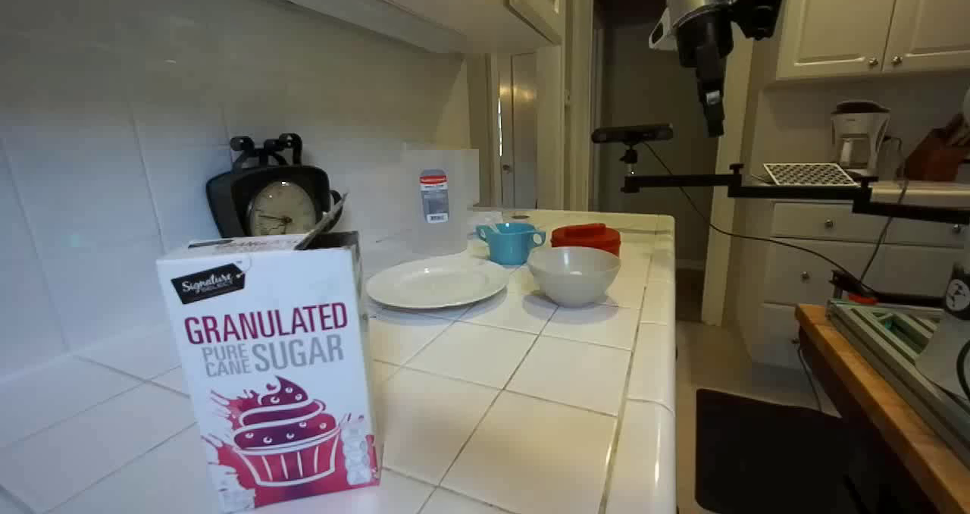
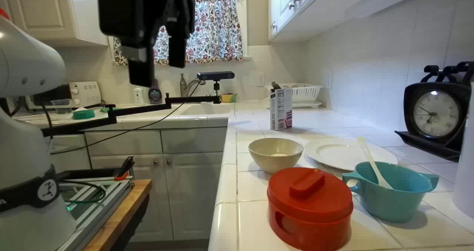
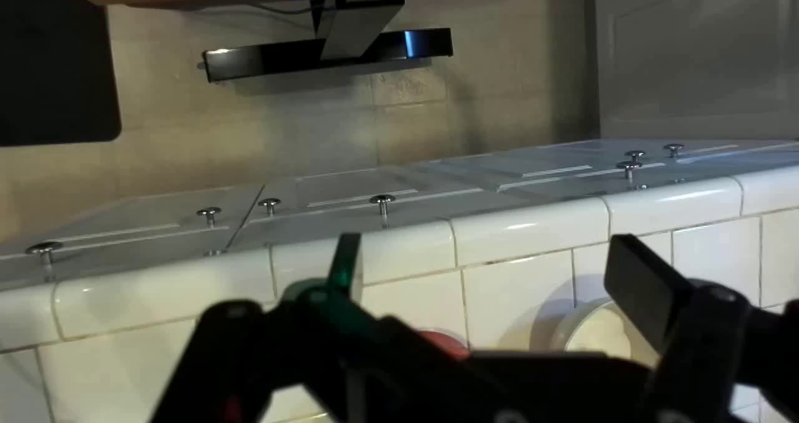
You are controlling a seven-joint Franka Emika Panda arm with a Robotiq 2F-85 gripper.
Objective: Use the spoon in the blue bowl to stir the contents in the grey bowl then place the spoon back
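Note:
The spoon [image 2: 372, 164] leans in the blue bowl [image 2: 394, 201], its pale handle rising over the rim toward the plate. That two-handled bowl [image 1: 510, 243] also shows in an exterior view behind the grey bowl [image 1: 574, 277]. Pale contents lie at the bottom of the grey bowl [image 2: 272, 161]; part of this bowl [image 3: 562, 330] appears in the wrist view, partly covered by a finger. High above the counter's edge, apart from every object, hangs my gripper [image 2: 160, 66]. In the wrist view the gripper [image 3: 487, 254] is open, its fingers wide apart with nothing between them.
A red lidded pot [image 2: 310, 210] stands beside both bowls. The white plate [image 2: 333, 153] lies close by, with a sugar box [image 1: 276, 377] farther along. Against the wall are a black clock [image 1: 282, 207] and a translucent container [image 1: 436, 211]. A camera [image 2: 216, 75] sits on a boom.

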